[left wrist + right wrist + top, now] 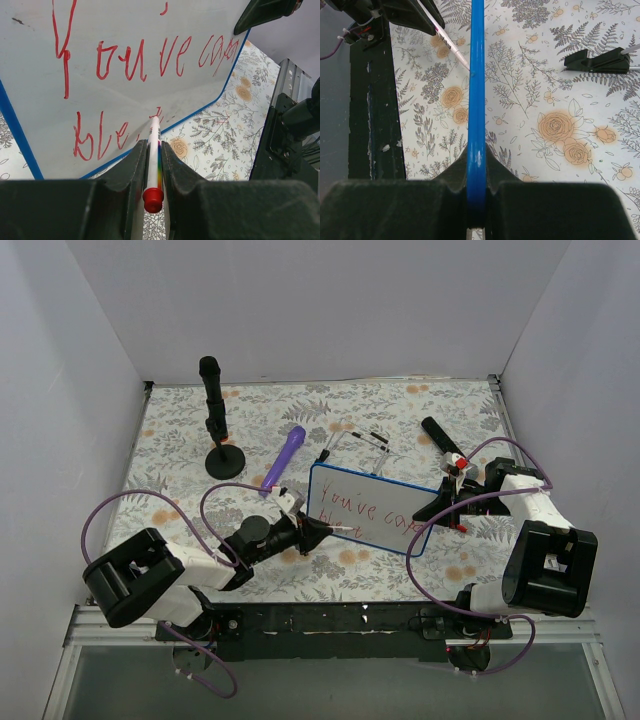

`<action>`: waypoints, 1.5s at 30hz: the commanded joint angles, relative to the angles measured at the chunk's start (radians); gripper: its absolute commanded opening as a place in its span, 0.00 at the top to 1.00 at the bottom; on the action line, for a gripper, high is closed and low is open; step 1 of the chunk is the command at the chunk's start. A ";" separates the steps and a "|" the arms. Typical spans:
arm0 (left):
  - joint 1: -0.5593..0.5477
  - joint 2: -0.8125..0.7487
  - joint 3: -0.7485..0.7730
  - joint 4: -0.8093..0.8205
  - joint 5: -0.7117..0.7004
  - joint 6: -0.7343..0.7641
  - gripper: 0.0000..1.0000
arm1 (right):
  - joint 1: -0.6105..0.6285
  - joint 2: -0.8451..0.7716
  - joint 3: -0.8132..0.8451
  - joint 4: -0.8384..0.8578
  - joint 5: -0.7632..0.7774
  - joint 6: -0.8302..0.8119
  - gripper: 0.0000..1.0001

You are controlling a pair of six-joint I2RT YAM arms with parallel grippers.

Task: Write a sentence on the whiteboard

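Whiteboard [370, 502] long axis L–R, R hand [476, 162] clamped on rim — L hand [322, 531] clamped on marker [153, 145].

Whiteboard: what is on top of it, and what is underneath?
On it: two lines of red writing, with the marker touching the second line. Underneath is hidden by the board itself; only flowered tablecloth shows around it.

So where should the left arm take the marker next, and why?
Probably drag the marker tip a little rightward along the lower line: the left gripper is shut on it, tip seemingly touching the whiteboard just after "ble", the sentence looks unfinished, and the right gripper clamps the board's rim.
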 commanded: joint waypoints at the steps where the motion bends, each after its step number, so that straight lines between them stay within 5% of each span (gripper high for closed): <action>1: 0.006 0.004 0.024 0.017 -0.022 0.017 1.00 | 0.007 -0.014 0.002 -0.005 0.082 -0.018 0.99; 45: 0.023 -0.011 -0.009 -0.012 -0.103 0.026 1.00 | 0.007 -0.009 0.000 -0.003 0.085 -0.016 0.99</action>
